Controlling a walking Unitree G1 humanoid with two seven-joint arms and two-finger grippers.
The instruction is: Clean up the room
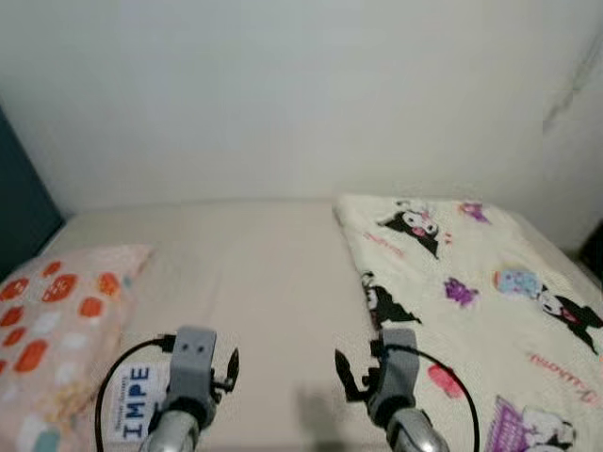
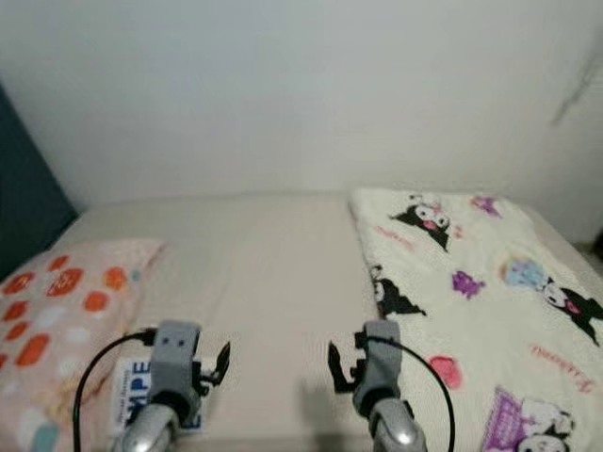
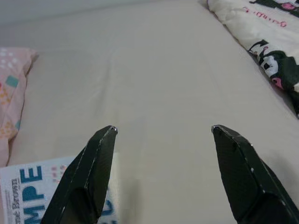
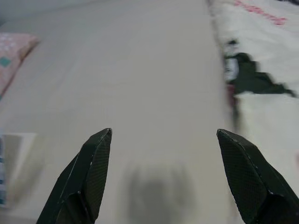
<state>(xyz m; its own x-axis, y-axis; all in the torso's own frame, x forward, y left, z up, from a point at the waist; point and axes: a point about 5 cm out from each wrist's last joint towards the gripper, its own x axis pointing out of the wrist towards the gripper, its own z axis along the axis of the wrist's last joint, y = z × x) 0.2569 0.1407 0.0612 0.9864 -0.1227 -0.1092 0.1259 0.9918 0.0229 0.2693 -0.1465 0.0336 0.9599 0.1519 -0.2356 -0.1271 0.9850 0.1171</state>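
Left eye view: a bed (image 1: 273,273) with a beige sheet lies before me. The white booklet (image 1: 130,400) with blue letters lies at about 9 o'clock from my left gripper (image 3: 161,133), just beside it, against the orange-spotted pillow (image 1: 57,320). Left fingers (image 3: 91,172) are spread wide, holding nothing, hovering over bare sheet. My right gripper (image 4: 163,135) is likewise wide open and empty. The cartoon-print blanket (image 1: 471,292) lies from 12 to 3 o'clock of it, its edge just beside that gripper.
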